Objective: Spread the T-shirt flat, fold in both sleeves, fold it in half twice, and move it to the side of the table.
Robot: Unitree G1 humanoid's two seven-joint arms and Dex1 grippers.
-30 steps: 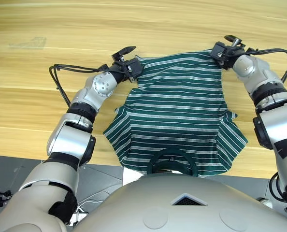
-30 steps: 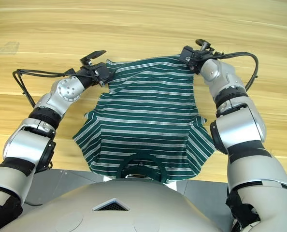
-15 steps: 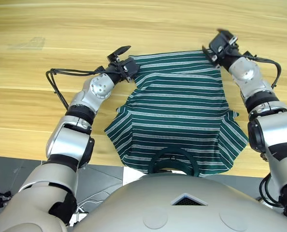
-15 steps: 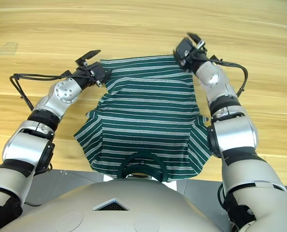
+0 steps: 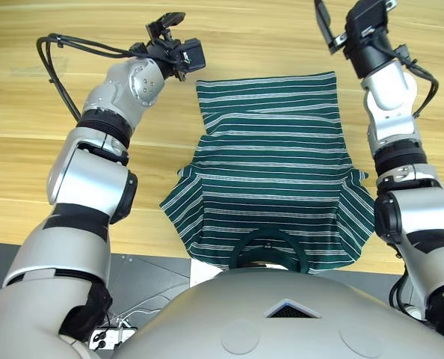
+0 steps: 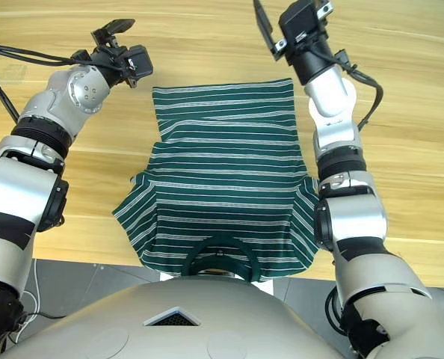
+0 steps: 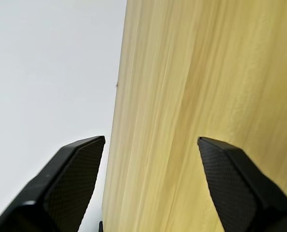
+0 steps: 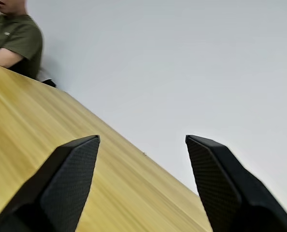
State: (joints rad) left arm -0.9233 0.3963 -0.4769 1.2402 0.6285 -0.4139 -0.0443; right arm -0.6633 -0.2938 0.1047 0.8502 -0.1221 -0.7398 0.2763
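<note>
Presently the T-shirt lies flat on the table, collar nearest the robot, sleeves out. Left gripper and right gripper hover near its far corners, fingers spread, holding nothing.

Both arms stretch forward and upward, the left angled outward at the elbow, the right nearly straight ahead. The left tool and the right tool hang in the air, fingers spread wide, empty.
</note>
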